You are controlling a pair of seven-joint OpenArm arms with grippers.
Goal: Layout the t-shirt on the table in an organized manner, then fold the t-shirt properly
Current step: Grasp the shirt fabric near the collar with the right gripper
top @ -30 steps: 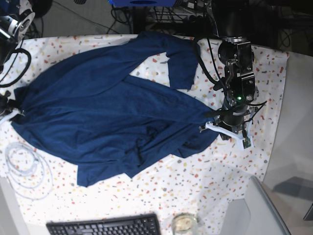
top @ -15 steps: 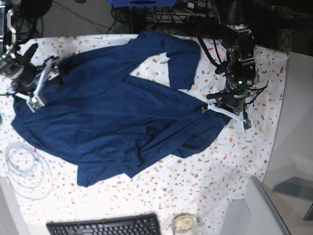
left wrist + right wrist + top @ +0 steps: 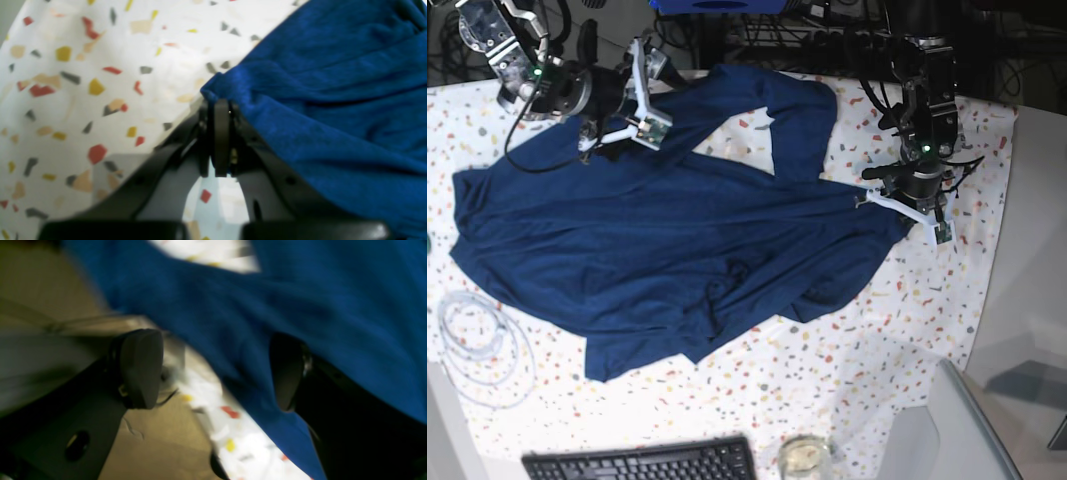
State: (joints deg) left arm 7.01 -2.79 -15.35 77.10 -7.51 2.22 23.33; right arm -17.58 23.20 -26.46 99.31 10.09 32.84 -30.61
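The dark navy t-shirt (image 3: 657, 240) lies spread and creased across the speckled white table (image 3: 907, 330), one sleeve folded toward the far edge. On the right of the base view my left gripper (image 3: 872, 200) is shut on the t-shirt's right edge. The left wrist view shows that left gripper (image 3: 218, 110) pinching the fabric's rim (image 3: 333, 100) over the table (image 3: 100, 83). My right gripper (image 3: 649, 100) hovers open over the shirt's far left part. In the blurred right wrist view, the right gripper (image 3: 213, 370) has its pads (image 3: 140, 366) wide apart, the t-shirt (image 3: 300, 306) below them.
A black keyboard (image 3: 642, 462) and a glass (image 3: 805, 455) sit at the near edge. A coiled white cable (image 3: 477, 340) lies at the left. Bare grey surface (image 3: 1032, 300) borders the cloth on the right, and cables and equipment crowd the far side.
My right gripper let go of the shirt's left end, opened, and swung up and rightward to the far edge. My left gripper, still shut, carried its shirt edge farther back.
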